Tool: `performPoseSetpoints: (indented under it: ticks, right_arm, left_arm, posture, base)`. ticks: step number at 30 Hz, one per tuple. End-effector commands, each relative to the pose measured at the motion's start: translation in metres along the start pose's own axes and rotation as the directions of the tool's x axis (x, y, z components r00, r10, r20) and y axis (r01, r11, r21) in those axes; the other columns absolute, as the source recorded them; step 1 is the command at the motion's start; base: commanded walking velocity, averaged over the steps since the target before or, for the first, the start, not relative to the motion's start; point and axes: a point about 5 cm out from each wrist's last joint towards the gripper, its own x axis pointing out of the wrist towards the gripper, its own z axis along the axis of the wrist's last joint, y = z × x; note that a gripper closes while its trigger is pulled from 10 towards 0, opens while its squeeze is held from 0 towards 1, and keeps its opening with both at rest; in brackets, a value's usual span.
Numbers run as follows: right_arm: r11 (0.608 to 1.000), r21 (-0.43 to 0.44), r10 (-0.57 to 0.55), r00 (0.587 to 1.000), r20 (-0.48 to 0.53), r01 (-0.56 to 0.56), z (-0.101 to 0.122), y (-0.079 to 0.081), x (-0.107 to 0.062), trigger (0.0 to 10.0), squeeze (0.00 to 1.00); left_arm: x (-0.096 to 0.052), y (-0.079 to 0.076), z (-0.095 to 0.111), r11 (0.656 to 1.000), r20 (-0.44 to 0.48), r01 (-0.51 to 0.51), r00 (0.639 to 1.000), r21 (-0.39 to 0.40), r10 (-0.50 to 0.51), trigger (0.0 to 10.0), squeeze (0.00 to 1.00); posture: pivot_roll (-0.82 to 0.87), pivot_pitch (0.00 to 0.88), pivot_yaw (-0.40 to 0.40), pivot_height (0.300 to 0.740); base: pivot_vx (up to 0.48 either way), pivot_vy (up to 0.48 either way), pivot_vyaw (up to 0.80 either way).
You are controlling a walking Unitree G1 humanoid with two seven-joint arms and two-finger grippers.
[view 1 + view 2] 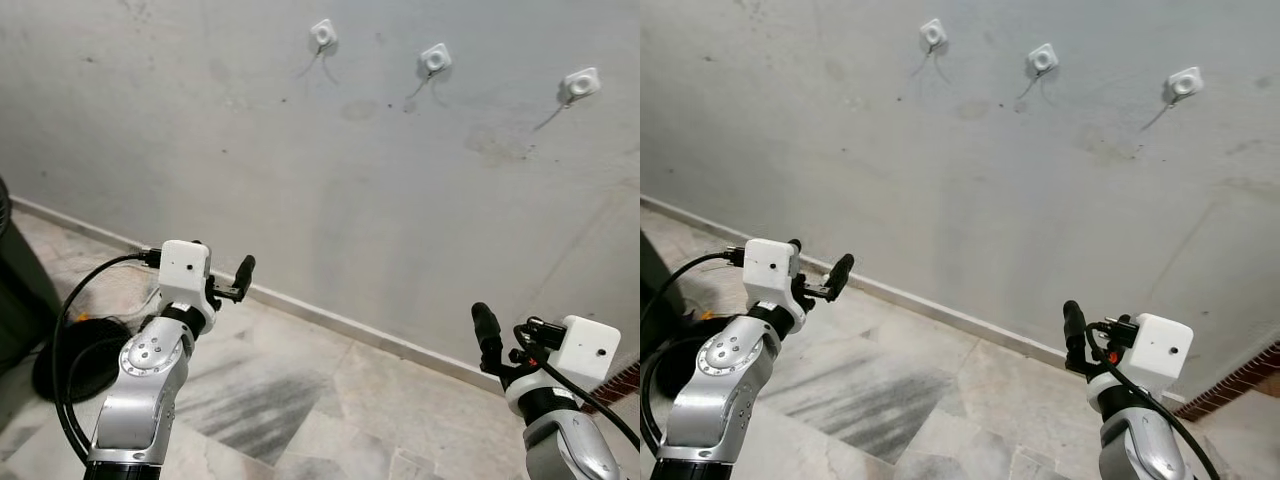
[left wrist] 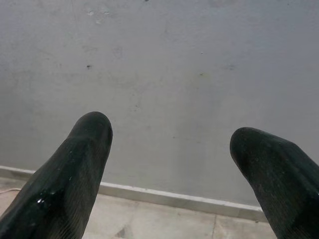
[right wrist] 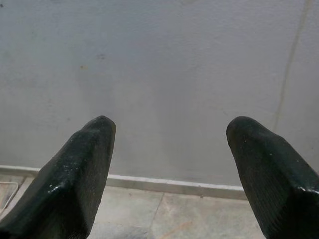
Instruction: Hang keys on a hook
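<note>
No keys can be made out anywhere, so where they lie cannot be told. Judging by their kind, a bunch should be light, hard and loose-jointed, apt to swing and slip; the ring is the place to pinch, leaving its loop free for the hook.

Three small white hooks sit high on the grey wall: the left hook (image 1: 323,35), the middle hook (image 1: 435,59) and the right hook (image 1: 581,84), well apart from one another and well above both arms.

The left pincer (image 1: 240,277) is held forward at low height, its fingers spread and empty. The right pincer (image 1: 487,330) points forward, likewise spread with nothing between.

The wall is bare below the hooks, down to the skirting strip (image 1: 330,320) and marble floor (image 1: 300,400). A dark object (image 1: 20,280) and black cable (image 1: 62,330) crowd the left side.
</note>
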Motion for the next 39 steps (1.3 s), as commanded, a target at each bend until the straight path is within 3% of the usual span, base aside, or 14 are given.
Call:
performPoseSetpoints:
  ticks: [1,39]
  right_arm:
    - [1.0,0.001,0.0,1.0,0.019,0.0,0.0057,0.0011,-0.0021,10.0,0.0]
    - [1.0,0.013,-0.012,0.999,0.03,0.012,0.0081,0.0045,-0.0065,10.0,0.0]
  left_arm:
    - [-0.0009,-0.0032,0.0038,1.0,0.007,0.018,1.0,0.0,-0.018,10.0,0.0]
    - [-0.0001,-0.0119,0.0118,0.994,0.014,0.106,0.994,-0.037,-0.105,10.0,0.0]
  posture:
    - [0.01,0.0,-0.013,0.74]
    - [0.01,0.0,-0.001,0.74]
  base:
    - [0.0,0.0,-0.77]
    - [0.0,0.0,-0.77]
